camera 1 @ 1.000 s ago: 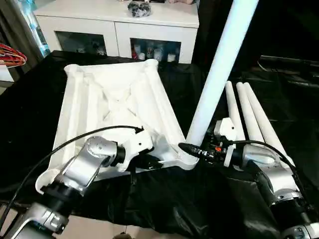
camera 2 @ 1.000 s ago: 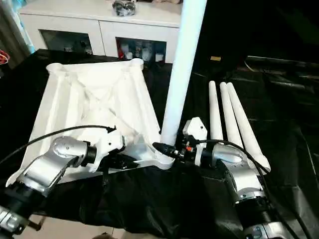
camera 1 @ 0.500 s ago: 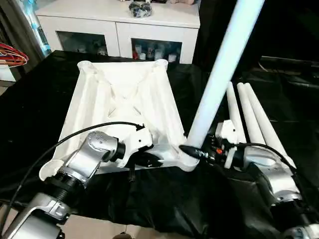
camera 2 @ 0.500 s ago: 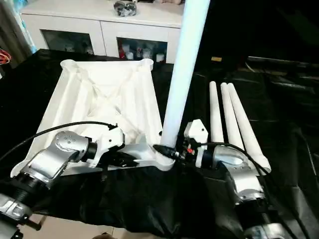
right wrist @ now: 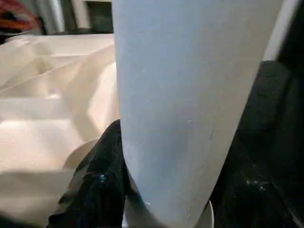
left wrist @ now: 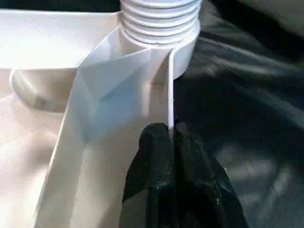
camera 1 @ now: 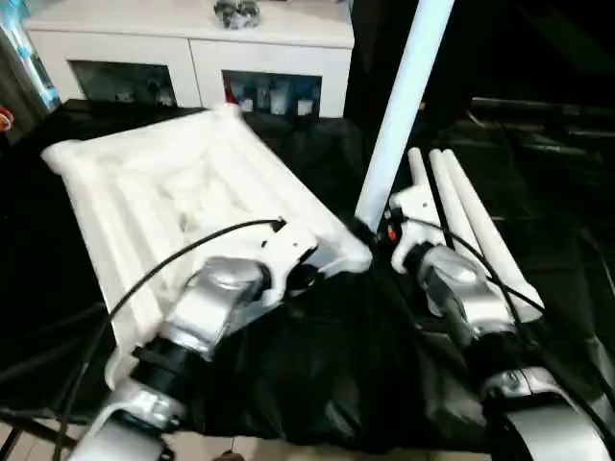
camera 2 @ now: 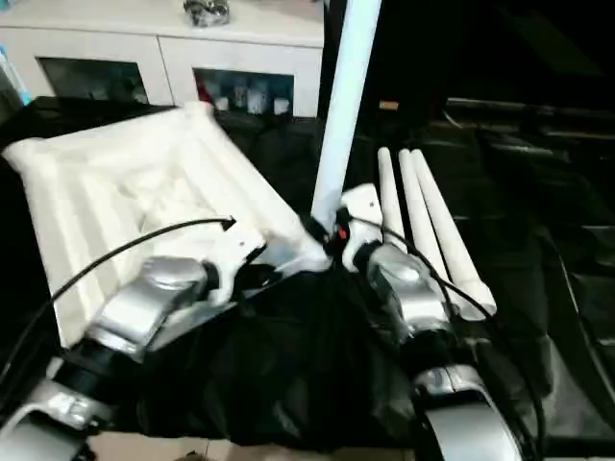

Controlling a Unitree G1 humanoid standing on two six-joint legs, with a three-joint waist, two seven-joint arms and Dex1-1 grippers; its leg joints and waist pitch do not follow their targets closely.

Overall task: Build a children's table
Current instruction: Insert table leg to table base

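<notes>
Your left gripper (left wrist: 170, 142) pinches tabletop rim (left wrist: 169, 90); wrist view alone shows threaded leg (camera 1: 404, 96) end in socket. Right gripper (right wrist: 166, 190) clamps leg base.

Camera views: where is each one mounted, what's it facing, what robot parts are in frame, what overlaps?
Left eye and right eye: on the head, looking forward and down at the upturned table top, the upright leg and three spare legs; both silver forearms show.
Left wrist: along the left gripper, its fingers pinched on the table top's rim below the leg's threaded end.
Right wrist: along the right gripper, whose fingers flank the upright leg near its base.
Shared: both wrist views show the same corner socket and leg.
</notes>
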